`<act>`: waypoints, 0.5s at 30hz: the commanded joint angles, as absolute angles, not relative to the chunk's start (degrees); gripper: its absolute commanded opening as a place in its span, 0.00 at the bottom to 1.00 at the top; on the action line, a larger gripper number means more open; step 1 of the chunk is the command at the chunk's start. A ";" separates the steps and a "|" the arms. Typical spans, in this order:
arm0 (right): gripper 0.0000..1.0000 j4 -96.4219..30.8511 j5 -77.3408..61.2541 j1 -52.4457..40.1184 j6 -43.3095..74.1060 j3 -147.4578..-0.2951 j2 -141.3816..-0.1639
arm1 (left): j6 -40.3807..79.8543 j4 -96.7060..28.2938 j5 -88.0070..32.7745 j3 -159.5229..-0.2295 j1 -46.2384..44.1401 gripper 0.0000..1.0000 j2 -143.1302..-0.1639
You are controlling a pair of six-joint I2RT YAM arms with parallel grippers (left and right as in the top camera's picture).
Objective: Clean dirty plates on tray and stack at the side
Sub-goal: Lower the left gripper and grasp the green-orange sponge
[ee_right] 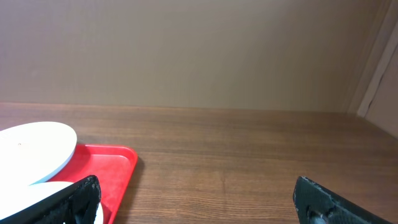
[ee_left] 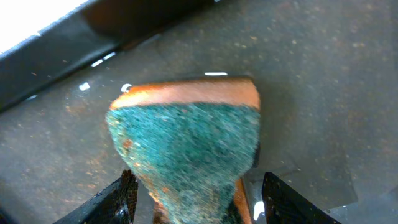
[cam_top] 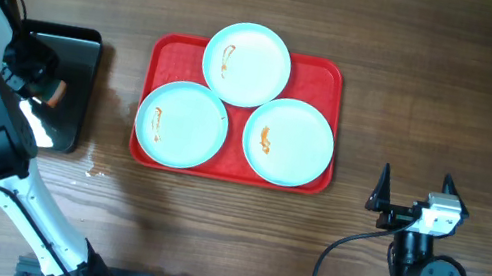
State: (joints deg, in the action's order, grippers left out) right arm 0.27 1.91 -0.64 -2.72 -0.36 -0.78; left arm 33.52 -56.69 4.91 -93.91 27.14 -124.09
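Three sauce-smeared plates (cam_top: 247,64) sit on the tray (cam_top: 333,77). Over the black pan (cam_top: 84,49), the left gripper (ee_left: 199,199) has its fingers either side of a green-orange sponge (ee_left: 186,137); can't tell if they're clamped on it. The right gripper (cam_top: 416,178) is right of the tray, fingers wide apart.

Wooden table (cam_top: 441,71) bears the red tray (cam_top: 322,80) and a black pan (cam_top: 77,88).

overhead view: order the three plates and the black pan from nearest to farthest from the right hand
1. front-right plate, right side of the tray, closest to the right hand.
2. back plate, tray's far middle.
3. front-left plate, tray's left side.
4. black pan, off the tray, far left.
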 commanded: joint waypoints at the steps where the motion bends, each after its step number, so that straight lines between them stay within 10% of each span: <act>1: 1.00 0.49 1.21 -0.30 -3.01 -0.30 -0.21 | 33.50 -56.51 5.67 -93.69 27.55 0.61 -124.53; 15: 1.00 0.49 1.21 -0.30 -2.98 -0.30 -0.21 | 33.45 -56.58 3.90 -93.69 27.49 0.68 -124.79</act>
State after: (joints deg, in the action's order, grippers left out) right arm 0.27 1.93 -0.64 -2.72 -0.36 -0.78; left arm 33.45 -56.51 4.45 -93.91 27.40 -124.09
